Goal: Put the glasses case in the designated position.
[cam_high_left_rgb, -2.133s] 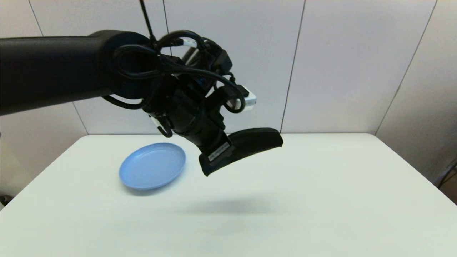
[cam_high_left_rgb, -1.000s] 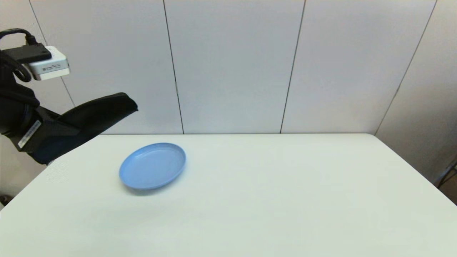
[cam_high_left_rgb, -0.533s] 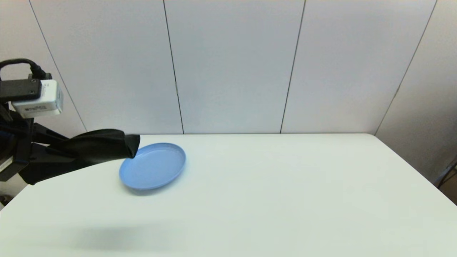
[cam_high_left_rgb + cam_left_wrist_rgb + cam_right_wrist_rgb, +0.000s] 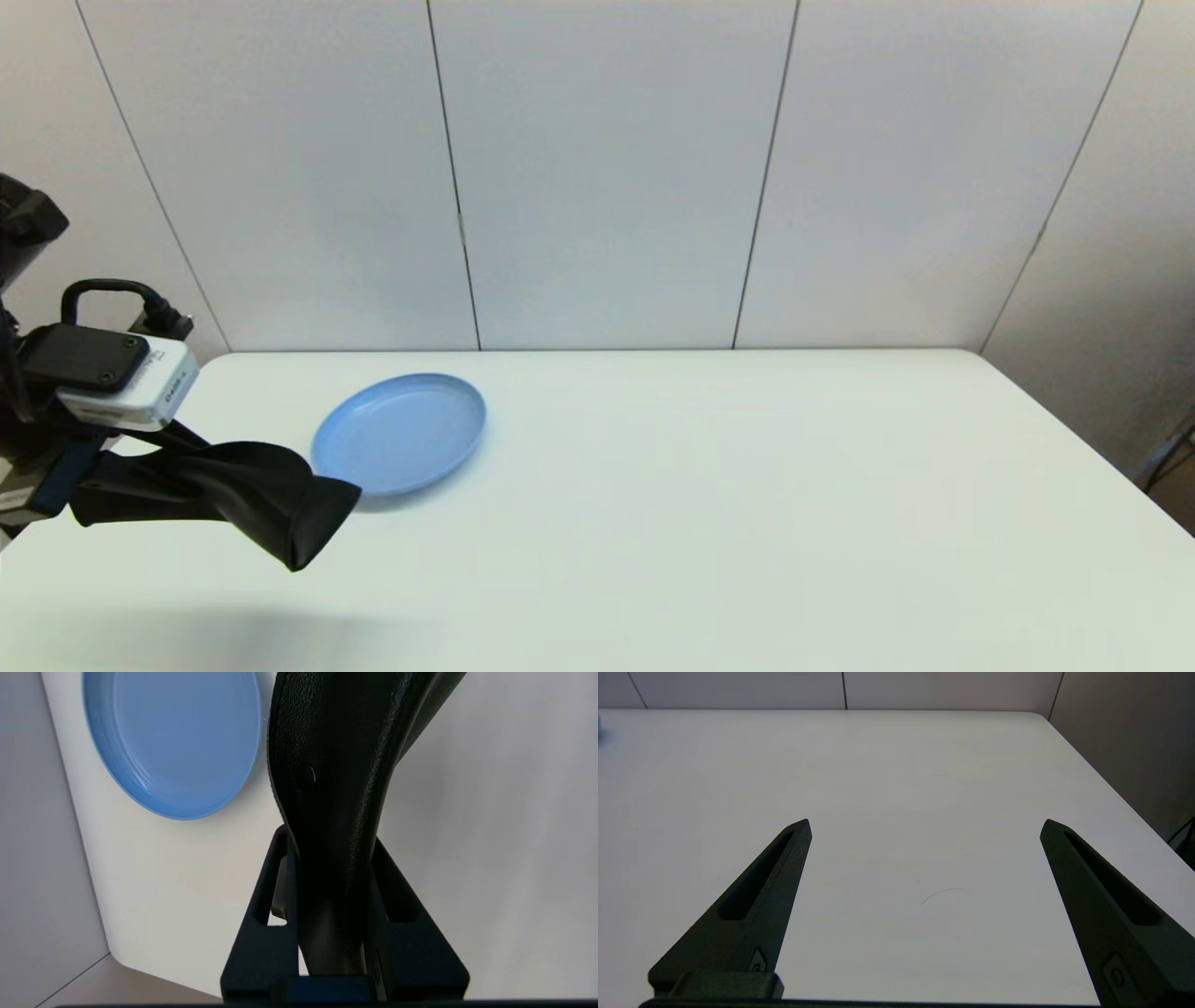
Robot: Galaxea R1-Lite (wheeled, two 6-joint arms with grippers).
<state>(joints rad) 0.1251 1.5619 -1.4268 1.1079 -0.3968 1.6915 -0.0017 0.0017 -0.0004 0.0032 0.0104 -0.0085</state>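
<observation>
**Soft pouch sags from an end grip**

Fingers of the left gripper [image 4: 334, 896] pinch one end of the glasses case [image 4: 252, 499], held above the desk [image 4: 709, 504] just beside the blue plate [image 4: 400, 433]. Its free end droops and bends, so it looks light, limp and grippy; a mid-body hold would steady it. The right gripper [image 4: 924, 830] hangs spread wide and empty.

Blue plate on a white table

A light blue round plate [image 4: 400, 433] lies flat on the white table [image 4: 747, 523], toward its far left part and near the back edge, with a raised rim and nothing in it. Pale wall panels [image 4: 607, 168] with thin dark seams stand behind the table. A fine curved hair-like line [image 4: 941, 895] marks the tabletop.
</observation>
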